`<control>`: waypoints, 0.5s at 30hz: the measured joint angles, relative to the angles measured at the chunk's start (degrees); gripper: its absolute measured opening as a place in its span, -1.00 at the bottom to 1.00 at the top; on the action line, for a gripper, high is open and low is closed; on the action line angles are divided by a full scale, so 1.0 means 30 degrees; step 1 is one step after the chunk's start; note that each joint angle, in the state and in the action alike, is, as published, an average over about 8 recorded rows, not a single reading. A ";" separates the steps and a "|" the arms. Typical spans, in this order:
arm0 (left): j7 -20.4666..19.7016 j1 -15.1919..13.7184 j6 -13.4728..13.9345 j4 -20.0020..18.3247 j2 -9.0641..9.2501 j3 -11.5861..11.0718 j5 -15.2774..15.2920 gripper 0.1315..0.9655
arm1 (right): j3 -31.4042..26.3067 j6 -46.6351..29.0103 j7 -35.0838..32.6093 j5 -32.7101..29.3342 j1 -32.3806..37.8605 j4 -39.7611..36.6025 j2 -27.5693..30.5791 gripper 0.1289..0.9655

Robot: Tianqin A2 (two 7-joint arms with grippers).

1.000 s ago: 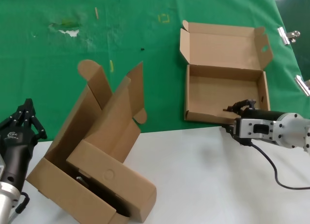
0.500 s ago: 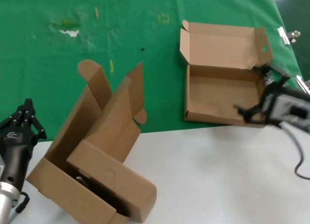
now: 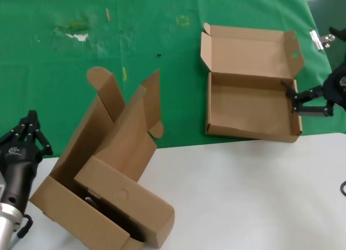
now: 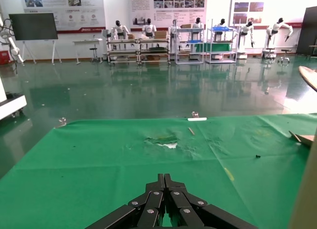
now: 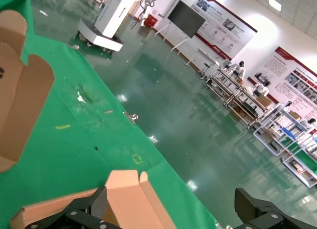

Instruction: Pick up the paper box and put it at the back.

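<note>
The paper box [image 3: 251, 101] lies open on the green cloth [image 3: 65, 72] at the right, its lid folded back flat and its tray empty. My right gripper [image 3: 309, 60] is wide open at the box's right end. One finger [image 3: 289, 90] is over the tray's right wall, the other is out past the lid. In the right wrist view the lid's end [image 5: 126, 199] sits between the spread jaws of that gripper [image 5: 171, 209], untouched. My left gripper [image 3: 31, 116] is shut and empty at the near left; its closed tips [image 4: 164, 178] point over the cloth [image 4: 99, 155].
A bigger brown cardboard box [image 3: 108, 174] with a faint circle on its panel stands open at the near left, half on the white tabletop [image 3: 243, 196]. Metal binder clips [image 3: 321, 39] hold the cloth's right edge. The cloth has a scuffed whitish patch [image 3: 78, 35] at the back left.
My right gripper has swung from the box's front wall to its right end and now stands wide open. The box and the left arm have not moved.
</note>
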 joint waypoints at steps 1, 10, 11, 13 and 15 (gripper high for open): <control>0.0000 0.0000 0.0000 0.0000 0.0000 0.0000 0.0000 -0.96 | -0.0069 0.0100 -0.0047 0.0077 0.0004 -0.0065 -0.0070 0.69; 0.0000 0.0000 0.0000 0.0000 0.0000 0.0000 -0.0001 -0.83 | -0.0600 0.1304 -0.0614 0.1196 -0.0101 -0.0725 -0.0915 0.92; 0.0000 0.0000 0.0000 0.0000 0.0000 0.0000 -0.0002 -0.81 | -0.0659 0.1446 -0.0681 0.1330 -0.0115 -0.0800 -0.1015 0.94; 0.0000 0.0000 0.0000 0.0000 0.0000 0.0000 -0.0003 -0.75 | -0.0779 0.1741 -0.0819 0.1605 -0.0145 -0.0955 -0.1218 0.96; 0.0000 0.0000 0.0000 0.0000 0.0000 0.0000 -0.0003 -0.70 | -0.0901 0.2038 -0.0959 0.1886 -0.0175 -0.1114 -0.1426 0.97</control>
